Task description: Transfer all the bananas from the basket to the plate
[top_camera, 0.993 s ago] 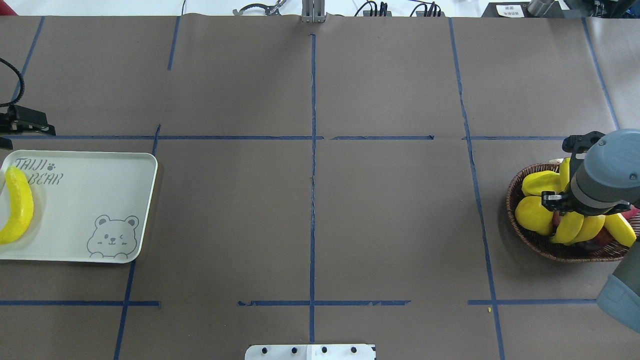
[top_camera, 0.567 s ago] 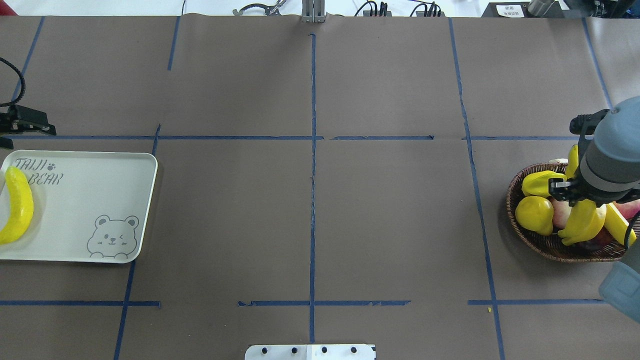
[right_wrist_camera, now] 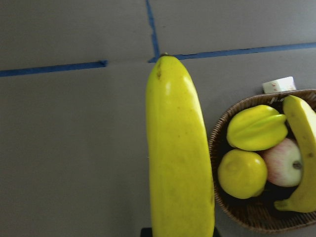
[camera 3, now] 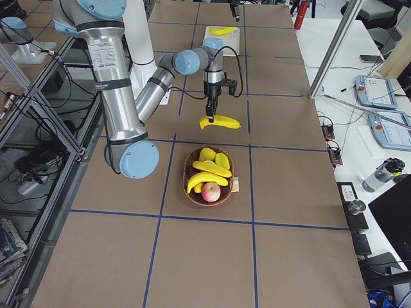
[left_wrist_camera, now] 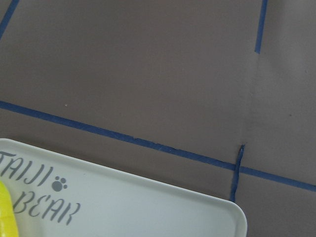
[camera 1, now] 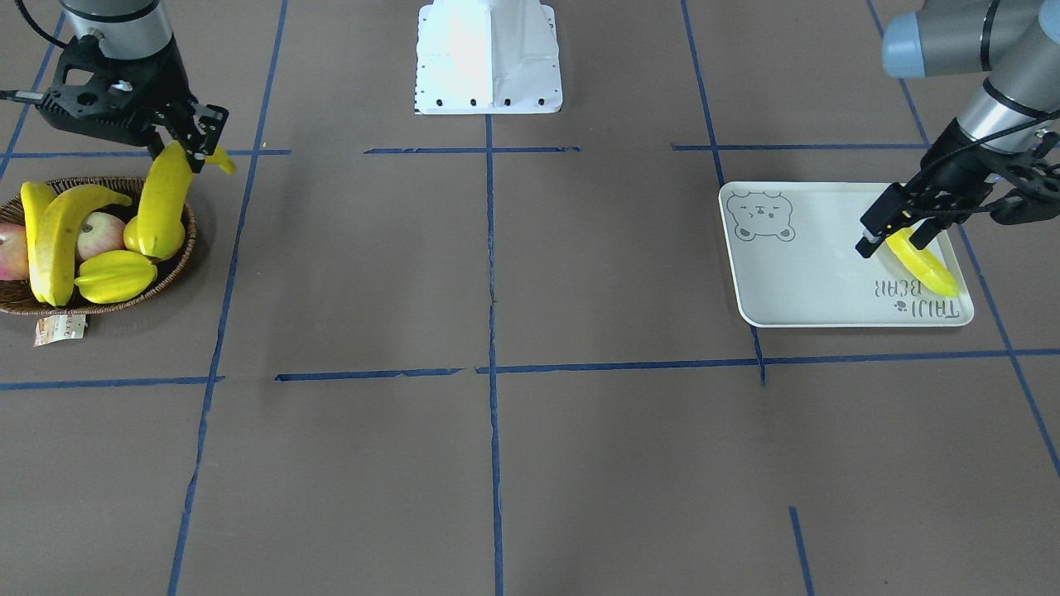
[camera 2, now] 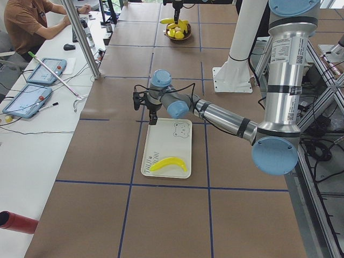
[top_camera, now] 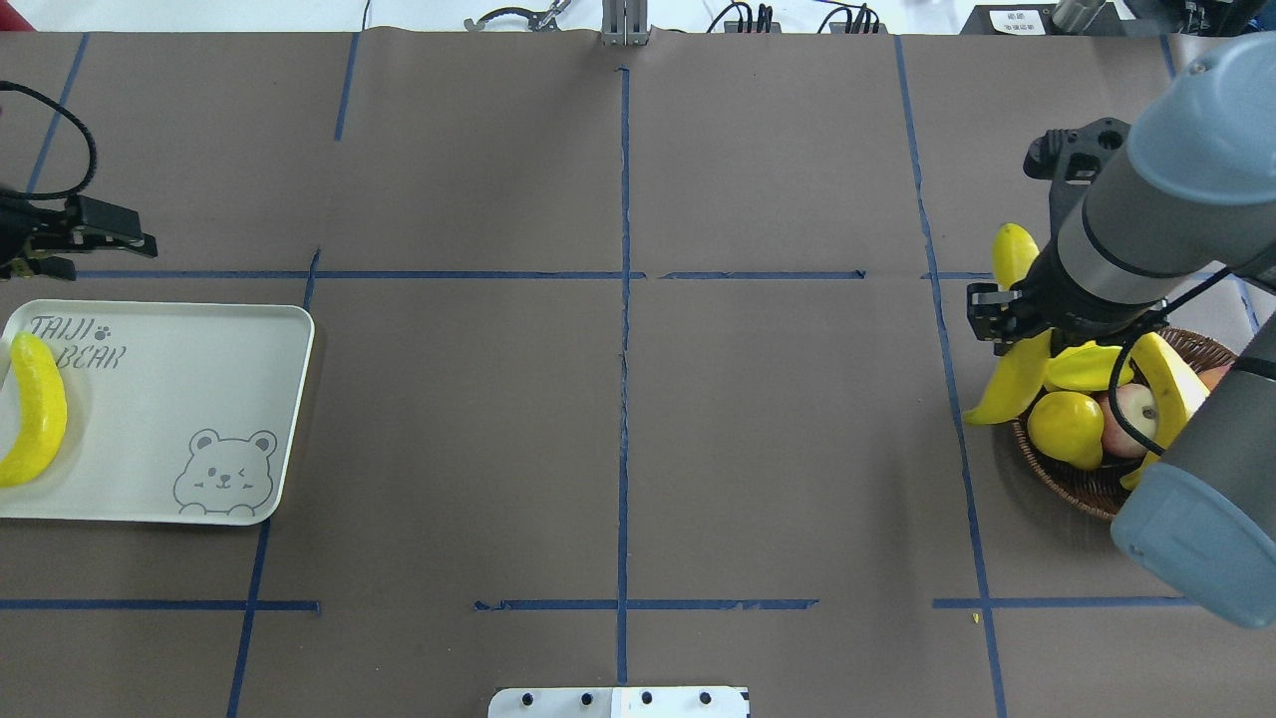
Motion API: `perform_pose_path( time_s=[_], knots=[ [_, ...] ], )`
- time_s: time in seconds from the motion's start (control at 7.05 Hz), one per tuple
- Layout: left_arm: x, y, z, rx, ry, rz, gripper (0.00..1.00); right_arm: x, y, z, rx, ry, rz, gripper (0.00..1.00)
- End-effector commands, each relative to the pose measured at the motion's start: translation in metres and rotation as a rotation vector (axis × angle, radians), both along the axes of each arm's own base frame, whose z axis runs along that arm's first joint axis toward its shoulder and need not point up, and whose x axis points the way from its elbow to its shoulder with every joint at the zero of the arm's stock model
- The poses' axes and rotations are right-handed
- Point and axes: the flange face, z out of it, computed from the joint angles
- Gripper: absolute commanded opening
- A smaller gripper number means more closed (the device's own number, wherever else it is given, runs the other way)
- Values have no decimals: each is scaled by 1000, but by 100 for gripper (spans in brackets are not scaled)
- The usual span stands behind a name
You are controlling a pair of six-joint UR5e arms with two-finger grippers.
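Observation:
My right gripper (top_camera: 1009,317) is shut on a yellow banana (top_camera: 1007,384) and holds it in the air over the left rim of the wicker basket (top_camera: 1072,481). The banana hangs lengthwise in the right wrist view (right_wrist_camera: 180,163). Two more bananas (camera 1: 58,232) lie in the basket (camera 1: 178,257). One banana (top_camera: 35,409) lies on the white bear plate (top_camera: 189,379) at the far left. My left gripper (camera 1: 898,230) is open and empty, high above the table by that plate's far edge.
The basket also holds a starfruit (right_wrist_camera: 256,127), a lemon (right_wrist_camera: 242,173) and a red apple (right_wrist_camera: 284,160). A small paper tag (camera 1: 60,329) lies by the basket. The robot's white base (camera 1: 489,58) stands at the table's near middle edge.
My right gripper has risen out of the basket with the banana and moved left, past the basket's rim. My left gripper has shifted slightly right.

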Motion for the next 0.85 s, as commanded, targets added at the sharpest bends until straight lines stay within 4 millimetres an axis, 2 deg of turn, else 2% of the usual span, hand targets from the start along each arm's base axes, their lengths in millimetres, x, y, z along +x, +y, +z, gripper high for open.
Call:
perform_pose_path(
  time_s=[0.0,0.14,0.43,0.57,0.71],
  knots=[
    [55,-9,-66,57,83,45,100,-17,5,-61,79,-189,-27,0],
    [67,-15,-107,39,155,15,100,-35,10,-73,149,-271,-61,0],
    [110,8,-175,1,368,8,100,-74,21,-86,188,-414,-72,0],
    [121,19,-192,-31,498,0,100,-98,27,-92,201,-502,-71,0],
    [132,34,-203,-66,581,12,100,-112,30,-98,217,-533,-85,0]
  ],
)
